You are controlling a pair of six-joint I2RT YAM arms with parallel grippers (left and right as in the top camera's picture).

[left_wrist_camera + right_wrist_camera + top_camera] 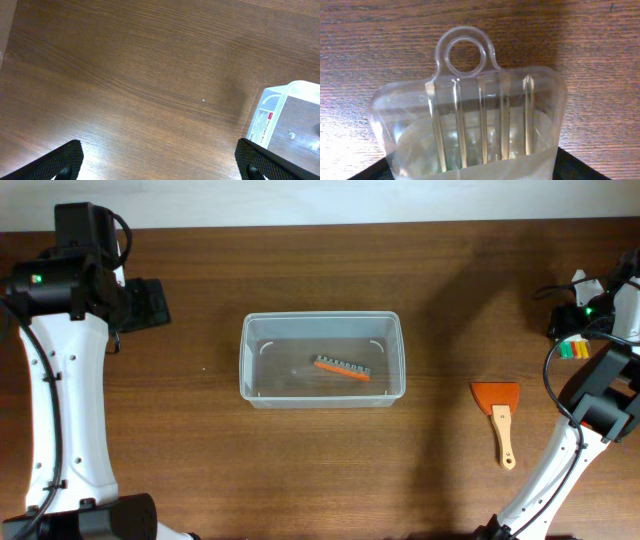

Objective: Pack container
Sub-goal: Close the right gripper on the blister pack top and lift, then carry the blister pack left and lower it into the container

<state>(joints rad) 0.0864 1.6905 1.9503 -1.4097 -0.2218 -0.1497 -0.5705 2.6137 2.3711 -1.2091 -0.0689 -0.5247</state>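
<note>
The clear plastic container (322, 395) stands at the table's middle. An orange and grey bit holder (343, 368) lies inside it. The container's corner also shows in the left wrist view (280, 102). My left gripper (150, 305) is open and empty over bare wood to the container's left, and its wide-apart jaws show in the left wrist view (160, 160). My right gripper (578, 330) is at the far right. In the right wrist view its jaws (475, 172) are closing on a clear ribbed plastic pack with a hang-hole (470, 120), just above the table.
An orange scraper with a wooden handle (500, 418) lies on the table right of the container, near my right arm. Small green, yellow and red pieces (573, 348) show at the right gripper. The table's far edge runs along the top.
</note>
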